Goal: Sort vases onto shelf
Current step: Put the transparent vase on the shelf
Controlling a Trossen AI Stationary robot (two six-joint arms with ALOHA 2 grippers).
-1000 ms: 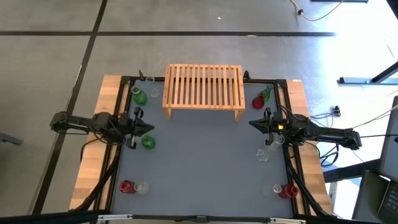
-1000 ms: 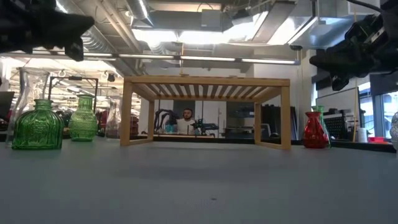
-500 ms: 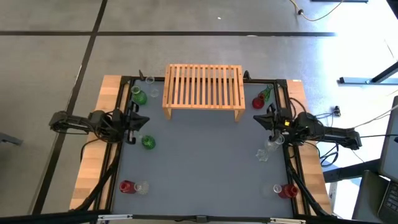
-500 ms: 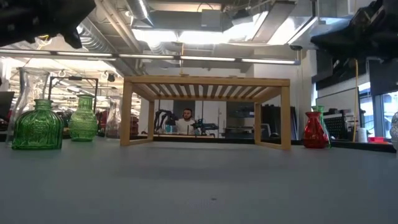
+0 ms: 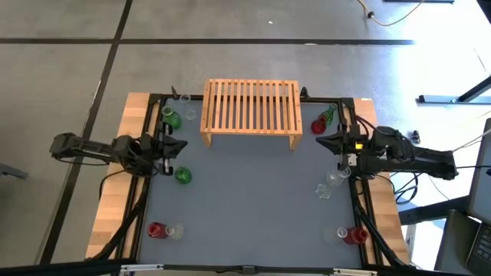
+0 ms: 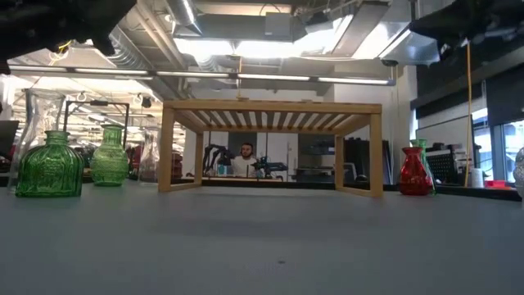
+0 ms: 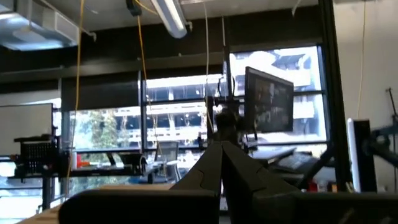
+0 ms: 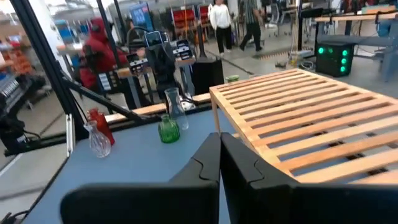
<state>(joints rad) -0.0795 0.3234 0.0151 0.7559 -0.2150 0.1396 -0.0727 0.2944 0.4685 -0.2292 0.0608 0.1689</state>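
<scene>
Over the grey table [image 5: 253, 199] we see both arms hanging at the side edges with nothing in either claw. Our left gripper [image 5: 178, 146] sits by the left rim, its fingers [image 7: 214, 168] pressed flat together, pointing inward just above a green vase [image 5: 182, 176]. Our right gripper [image 5: 321, 142] mirrors it by the right rim, fingers [image 8: 217, 162] pressed together too, tip close beside a red vase [image 5: 318, 126] and aimed toward the shelf [image 5: 251, 107]. That wooden shelf stands at the far middle of the table, slatted top bare, and from the low view we look right under it. Vases sit scattered round the edges: a green one [image 5: 173, 119] and clear ones at the far left corner, clear glass [image 5: 328, 184] along the right side, a red one [image 5: 156, 229] near left, another red [image 5: 357, 234] near right. Beyond the table a person [image 6: 244, 158] sits in the room
</scene>
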